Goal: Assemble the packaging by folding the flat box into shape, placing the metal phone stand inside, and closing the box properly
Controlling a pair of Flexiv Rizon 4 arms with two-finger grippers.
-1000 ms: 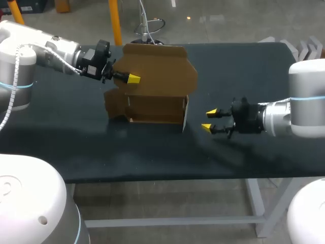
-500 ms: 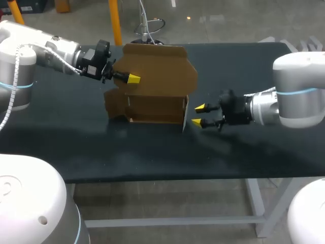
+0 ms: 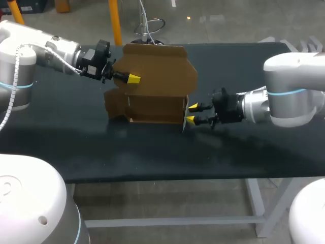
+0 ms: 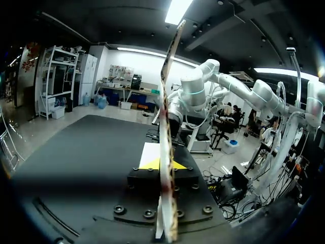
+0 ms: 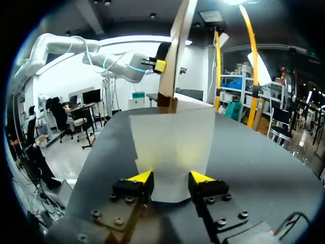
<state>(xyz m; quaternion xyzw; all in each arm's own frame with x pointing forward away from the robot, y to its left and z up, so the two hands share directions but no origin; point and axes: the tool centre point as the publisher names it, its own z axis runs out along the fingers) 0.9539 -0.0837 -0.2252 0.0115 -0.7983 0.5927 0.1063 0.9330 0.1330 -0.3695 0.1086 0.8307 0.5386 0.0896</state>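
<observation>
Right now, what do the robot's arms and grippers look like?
The left arm and right arm are rounded silver-white tubes, each with a thin light-blue ring. A white ribbed cable runs along the left arm. The left gripper and right gripper are black with yellow wedge tips.

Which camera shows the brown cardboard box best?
The head view: the whole brown cardboard box stands half-folded there. The left wrist view sees only one panel edge-on; the right wrist view, mostly a pale side flap.
</observation>
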